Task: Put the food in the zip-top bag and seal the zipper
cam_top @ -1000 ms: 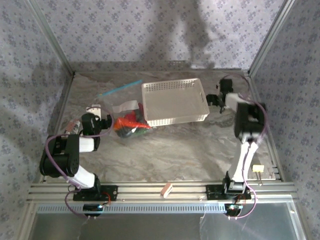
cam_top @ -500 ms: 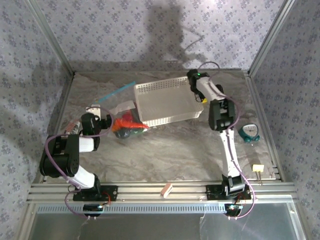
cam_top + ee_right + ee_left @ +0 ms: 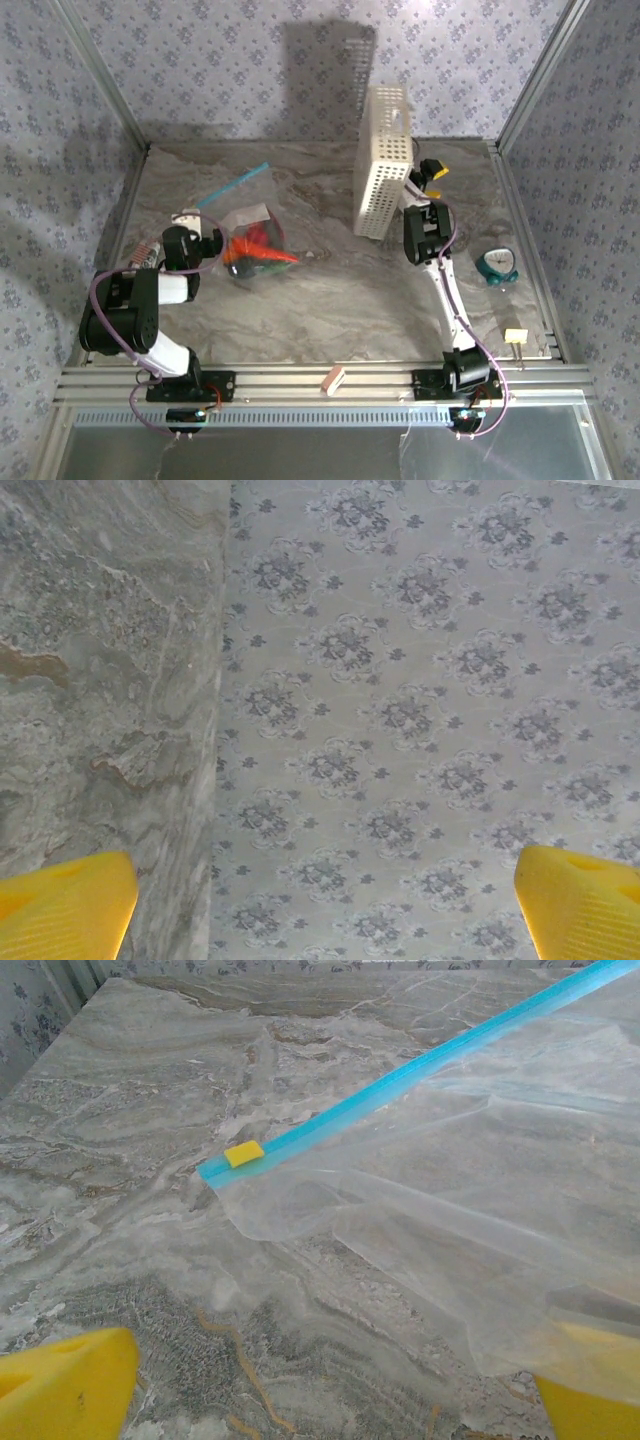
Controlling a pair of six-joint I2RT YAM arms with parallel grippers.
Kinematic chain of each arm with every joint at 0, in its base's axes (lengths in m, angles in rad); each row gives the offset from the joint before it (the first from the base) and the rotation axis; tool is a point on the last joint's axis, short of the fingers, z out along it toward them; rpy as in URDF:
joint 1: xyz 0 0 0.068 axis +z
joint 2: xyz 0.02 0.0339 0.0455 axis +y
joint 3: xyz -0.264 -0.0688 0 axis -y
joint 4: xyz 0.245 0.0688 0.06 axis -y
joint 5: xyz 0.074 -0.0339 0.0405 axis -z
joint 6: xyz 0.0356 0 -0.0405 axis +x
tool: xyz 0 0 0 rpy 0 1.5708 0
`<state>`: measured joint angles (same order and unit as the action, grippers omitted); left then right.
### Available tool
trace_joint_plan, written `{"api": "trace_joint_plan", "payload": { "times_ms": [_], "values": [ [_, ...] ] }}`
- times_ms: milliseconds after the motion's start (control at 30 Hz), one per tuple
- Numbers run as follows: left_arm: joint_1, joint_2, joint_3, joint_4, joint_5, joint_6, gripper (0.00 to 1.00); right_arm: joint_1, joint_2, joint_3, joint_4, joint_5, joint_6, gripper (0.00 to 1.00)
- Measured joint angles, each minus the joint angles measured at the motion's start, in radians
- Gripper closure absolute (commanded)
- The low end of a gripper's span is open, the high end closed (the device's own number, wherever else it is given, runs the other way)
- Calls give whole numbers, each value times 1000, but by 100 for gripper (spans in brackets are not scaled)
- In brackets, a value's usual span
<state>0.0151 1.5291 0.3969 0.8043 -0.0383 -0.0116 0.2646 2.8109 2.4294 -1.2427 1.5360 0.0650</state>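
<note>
On the marbled surface, colourful toy food sits inside the crinkly clear zip-top bag; its blue zipper strip apparently awaits sealing. Left hand and right hand gape empty.

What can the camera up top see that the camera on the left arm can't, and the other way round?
The top view adds the white basket standing on its end, the red and orange food bunched in the clear bag, and a teal thing on the right of the table. The left wrist view adds the little yellow slider at the end of the blue zipper, and the left claw wide open. Both share the bag, the zipper and the marble table.
</note>
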Motion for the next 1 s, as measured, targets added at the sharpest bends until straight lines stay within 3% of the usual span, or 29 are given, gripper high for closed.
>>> {"api": "trace_joint_plan", "payload": {
  "times_ms": [133, 400, 567, 767, 1000],
  "values": [
    [0, 0, 0, 0, 0, 0, 0, -25, -106, -134, 81, -138, 33, 1],
    [0, 0, 0, 0, 0, 0, 0, -174, -445, -505, 345, -698, 40, 1],
    [0, 0, 0, 0, 0, 0, 0, -191, -581, -660, 489, -870, 39, 1],
    [0, 0, 0, 0, 0, 0, 0, -154, -896, -963, 748, -1081, 50, 1],
    [0, 0, 0, 0, 0, 0, 0, -289, -1280, -1309, 1052, -1364, 74, 0]
  ]
}}
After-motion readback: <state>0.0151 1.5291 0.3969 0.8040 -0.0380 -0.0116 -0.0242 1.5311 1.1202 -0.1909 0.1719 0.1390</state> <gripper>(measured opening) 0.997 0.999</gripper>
